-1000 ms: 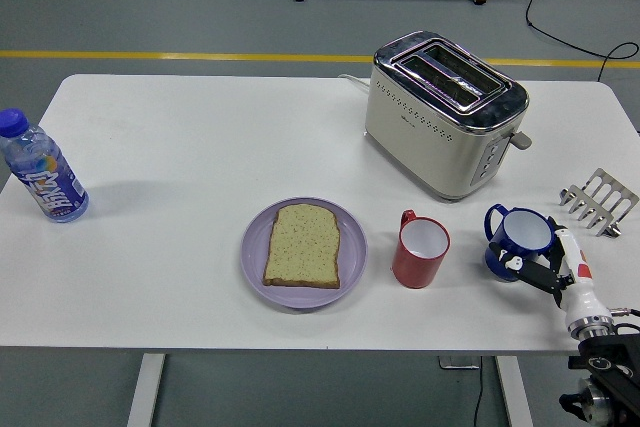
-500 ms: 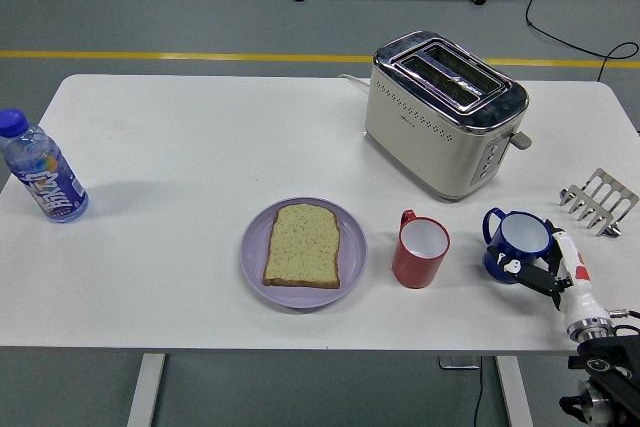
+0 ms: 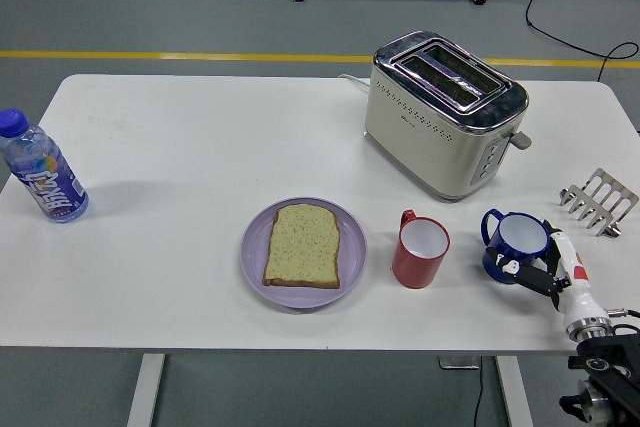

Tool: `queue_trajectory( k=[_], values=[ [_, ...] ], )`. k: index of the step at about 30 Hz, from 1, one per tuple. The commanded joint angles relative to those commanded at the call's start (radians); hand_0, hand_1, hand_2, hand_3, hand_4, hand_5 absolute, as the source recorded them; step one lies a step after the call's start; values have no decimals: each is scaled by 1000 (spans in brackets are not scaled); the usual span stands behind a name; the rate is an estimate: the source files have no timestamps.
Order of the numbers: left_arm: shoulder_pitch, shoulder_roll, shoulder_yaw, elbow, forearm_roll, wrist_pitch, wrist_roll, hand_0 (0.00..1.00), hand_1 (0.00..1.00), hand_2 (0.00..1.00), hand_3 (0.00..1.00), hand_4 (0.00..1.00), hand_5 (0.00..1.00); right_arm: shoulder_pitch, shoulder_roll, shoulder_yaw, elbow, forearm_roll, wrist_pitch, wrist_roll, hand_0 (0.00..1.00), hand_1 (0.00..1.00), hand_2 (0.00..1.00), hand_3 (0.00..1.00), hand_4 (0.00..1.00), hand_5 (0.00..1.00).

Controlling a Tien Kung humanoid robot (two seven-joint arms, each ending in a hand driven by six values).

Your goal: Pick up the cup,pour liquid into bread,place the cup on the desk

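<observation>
Placing: R hand (image 3: 548, 269) at table's (image 3: 180, 127) near-right edge, fingers (image 3: 520, 267) holding blue cup (image 3: 515, 243), place step underway; next needs cup set down on table, fingers opened, hand withdrawn.

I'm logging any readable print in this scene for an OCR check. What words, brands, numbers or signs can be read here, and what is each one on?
Bottle: its blue label carries print, too blurred to read.
Toaster: a small mark low on its front and buttons at its right end, all too small to read.
Red cup, blue cup, plate, table: no print visible.
Nothing here is legible.
</observation>
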Motion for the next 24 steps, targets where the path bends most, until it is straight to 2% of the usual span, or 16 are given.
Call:
queue_trajectory(
  k=[6,22,24],
  values=[
    [0,1,4,-1,-4,0,0,690,756,773,611,396,998,-1,0,6,0,-16,13,-17,504,442,548,535,664,2],
    [2,0,-4,-1,9,1,4,690,756,773,611,396,998,-6,-2,8,2,-46,10,-27,520,451,565,555,679,2],
    [2,0,-6,-1,13,2,6,690,756,773,611,396,998,-7,-3,9,2,-50,10,-28,546,477,600,587,717,2]
  ],
)
